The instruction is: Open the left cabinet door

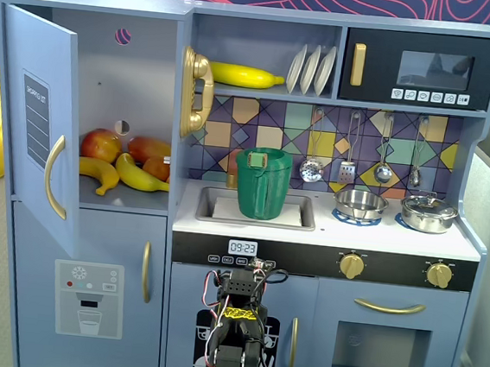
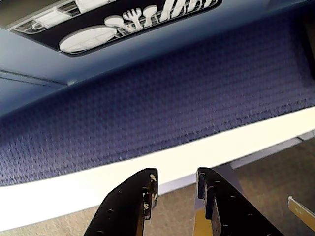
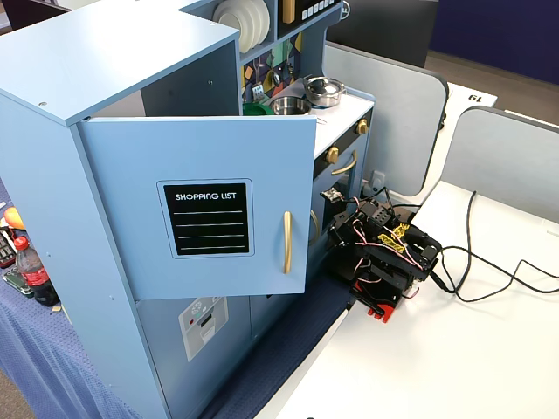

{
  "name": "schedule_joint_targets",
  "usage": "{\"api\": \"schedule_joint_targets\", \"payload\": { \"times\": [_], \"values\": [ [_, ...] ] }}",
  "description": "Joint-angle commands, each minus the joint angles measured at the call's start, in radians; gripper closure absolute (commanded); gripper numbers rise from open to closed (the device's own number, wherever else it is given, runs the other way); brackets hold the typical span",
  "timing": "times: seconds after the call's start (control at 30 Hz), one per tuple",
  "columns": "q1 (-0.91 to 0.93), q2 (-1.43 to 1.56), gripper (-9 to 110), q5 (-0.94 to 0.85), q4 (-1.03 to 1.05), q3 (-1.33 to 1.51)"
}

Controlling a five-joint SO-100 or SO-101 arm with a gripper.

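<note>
The left cabinet door (image 1: 40,125) of a blue-grey toy kitchen stands swung wide open on its hinges, its black "SHOPPING LIST" chalkboard panel (image 3: 208,218) and vertical gold handle (image 3: 286,242) facing outward in a fixed view taken from the side. Behind it, the open compartment shows red apples (image 1: 101,144) and bananas (image 1: 143,176) piled on the shelf. The door hangs clear of the arm, above the lower door with the white ice-dispenser panel (image 1: 88,286).

The robot arm (image 3: 384,255) sits folded low on the white bench (image 3: 454,367), near the bench's edge closest to the kitchen, in front of the small door with the dish-rack picture (image 2: 98,34). Red and black wires loop over its body, and a black cable (image 3: 489,279) trails away across the bench top.

In the wrist view, the tool (image 2: 176,183) points down toward the bench edge and a strip of dark blue cloth (image 2: 162,103), its two black fingers (image 2: 130,201) standing slightly apart with nothing between them.

Elsewhere on the kitchen, a green pitcher (image 1: 261,182) stands in the sink, a steel pot (image 1: 429,213) and bowl (image 1: 361,203) rest on the burners, and another banana (image 1: 245,76) lies on the upper shelf beside white plates (image 1: 312,69).
</note>
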Motion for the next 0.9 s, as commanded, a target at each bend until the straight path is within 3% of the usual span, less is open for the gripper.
{"api": "schedule_joint_targets", "payload": {
  "times": [0.0,0.2,0.87],
  "values": [
    [-0.018,0.0,101,0.008,0.121,0.003],
    [-0.018,0.002,101,-0.031,0.21,0.003],
    [0.0,0.002,100,-0.158,0.229,0.003]
  ]
}}
